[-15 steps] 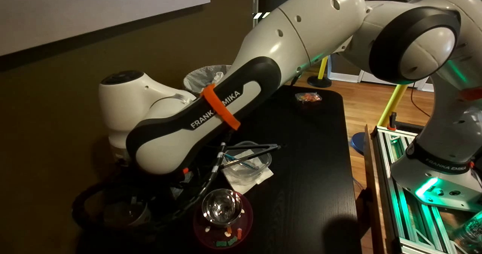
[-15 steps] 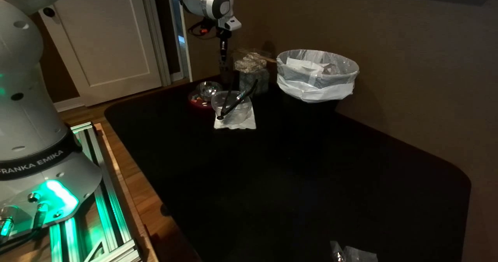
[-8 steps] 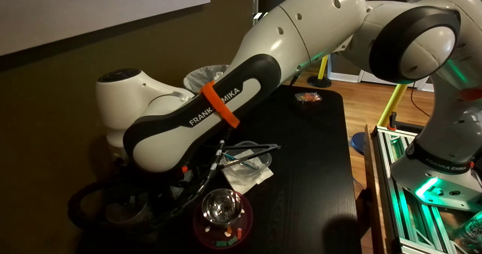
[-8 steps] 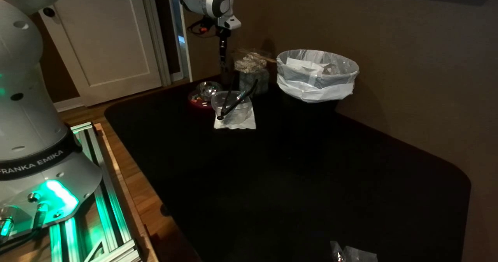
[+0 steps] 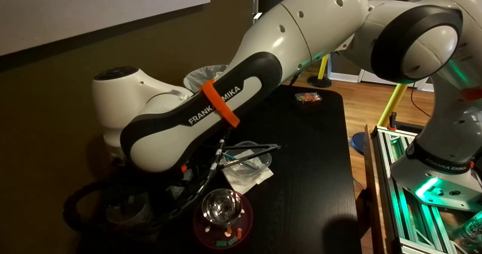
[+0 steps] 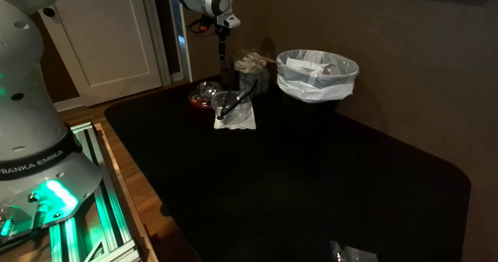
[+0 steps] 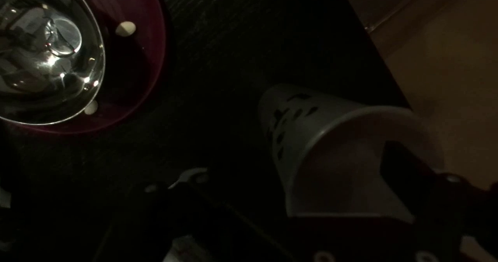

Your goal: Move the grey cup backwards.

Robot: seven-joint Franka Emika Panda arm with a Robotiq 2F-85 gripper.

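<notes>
In the wrist view the grey cup [image 7: 327, 110] is dim, with dark marks on its outer wall and its round rim facing the camera. My gripper [image 7: 301, 165] is open there. One dark finger [image 7: 404, 172] overlaps the cup's mouth; whether it reaches inside or hangs above cannot be told. The opposite finger lies in deep shadow to the left of the cup, apart from its wall. In an exterior view the cup [image 5: 130, 210] is barely visible behind the arm's cable. Pointing down at the table's far end, the gripper [image 6: 223, 65] looks thin and dark in an exterior view.
A shiny metal bowl [image 5: 222, 205] sits on a dark red plate [image 5: 203, 233] with several candies, close by. A clear container [image 6: 241, 116] with tongs rests on a napkin. Beyond stand a grey block [image 6: 254, 81] and a lined bin [image 6: 317, 89]. The table edge runs beside the cup.
The arm has shifted slightly up and to the left in an exterior view, and the gripper has risen a little in an exterior view. The bowl, plate and container are unmoved.
</notes>
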